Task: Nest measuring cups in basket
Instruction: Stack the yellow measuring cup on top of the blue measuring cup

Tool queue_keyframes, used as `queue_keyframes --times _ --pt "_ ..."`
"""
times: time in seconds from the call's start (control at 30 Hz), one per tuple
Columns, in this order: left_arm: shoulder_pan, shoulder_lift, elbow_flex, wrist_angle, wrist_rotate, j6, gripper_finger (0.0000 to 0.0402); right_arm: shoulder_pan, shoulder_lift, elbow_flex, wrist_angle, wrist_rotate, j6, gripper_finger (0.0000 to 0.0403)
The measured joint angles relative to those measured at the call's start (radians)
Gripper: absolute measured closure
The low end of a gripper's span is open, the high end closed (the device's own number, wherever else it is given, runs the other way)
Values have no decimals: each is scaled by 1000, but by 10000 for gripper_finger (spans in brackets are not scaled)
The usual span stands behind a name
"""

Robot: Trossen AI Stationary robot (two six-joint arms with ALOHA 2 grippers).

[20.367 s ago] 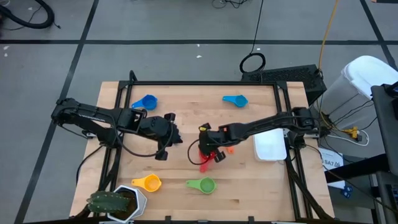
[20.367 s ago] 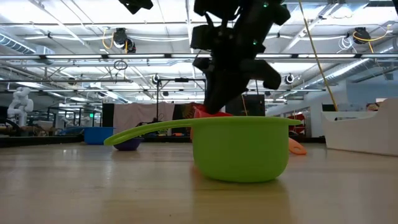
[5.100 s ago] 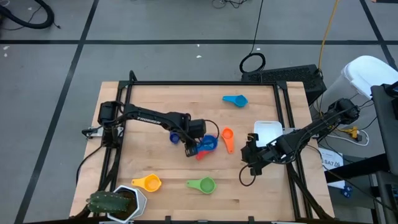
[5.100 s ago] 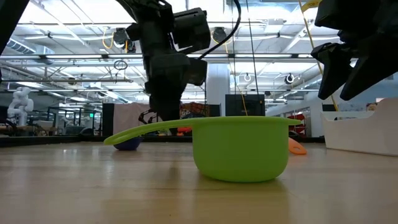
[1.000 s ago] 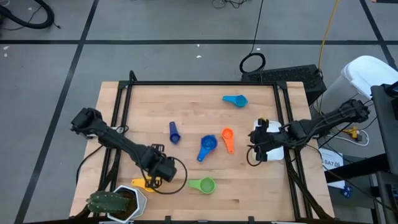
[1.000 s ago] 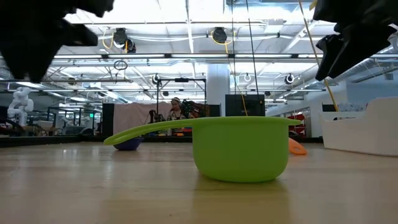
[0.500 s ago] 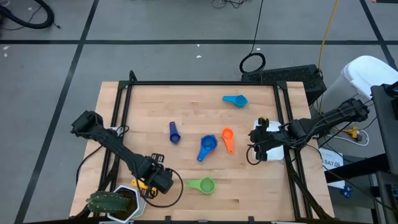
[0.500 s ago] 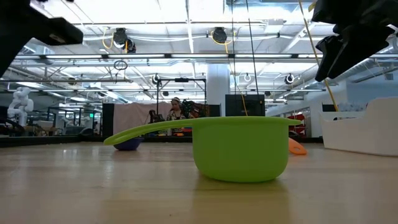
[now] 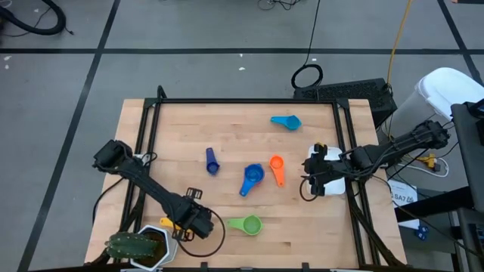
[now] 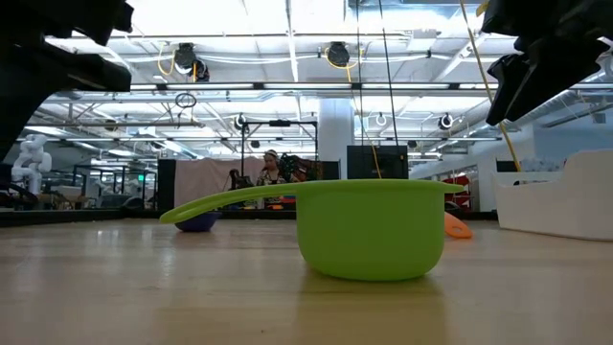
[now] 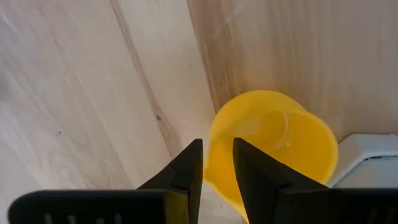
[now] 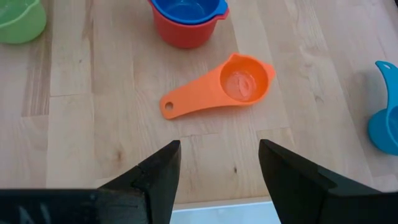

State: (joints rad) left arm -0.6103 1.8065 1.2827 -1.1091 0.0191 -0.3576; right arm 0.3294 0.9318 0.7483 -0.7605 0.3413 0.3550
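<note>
The measuring cups are still scattered: the basket (image 9: pixel 333 168) at the table's right edge looks to hold none. Left of the basket lie the orange cup (image 9: pixel 277 167), a blue cup nested in the red cup (image 9: pixel 252 177), and further left the dark blue cup (image 9: pixel 212 161); a light blue cup (image 9: pixel 286 121) sits beyond, the green cup (image 9: pixel 246 224) nearer the front. One nesting seems done, and none is in the basket. The left gripper (image 9: pixel 193 221), a second ago short of it, now has narrowly parted fingers astride the yellow cup (image 11: pixel 273 149), not clearly clamped. The right gripper (image 9: pixel 316 178) hovers by the basket, partly open and empty
</note>
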Motion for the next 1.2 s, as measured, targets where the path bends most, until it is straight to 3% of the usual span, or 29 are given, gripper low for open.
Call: queue_keyframes --times 0.23,0.93,1.2 --pt "-7 0 0 1 -49 41 309 0 0 0 0 1 3 193" --pt "-22 0 0 -33 -23 80 309 0 0 0 0 0 19 193" --pt "-22 0 0 1 -63 114 309 0 0 0 0 -1 34 193"
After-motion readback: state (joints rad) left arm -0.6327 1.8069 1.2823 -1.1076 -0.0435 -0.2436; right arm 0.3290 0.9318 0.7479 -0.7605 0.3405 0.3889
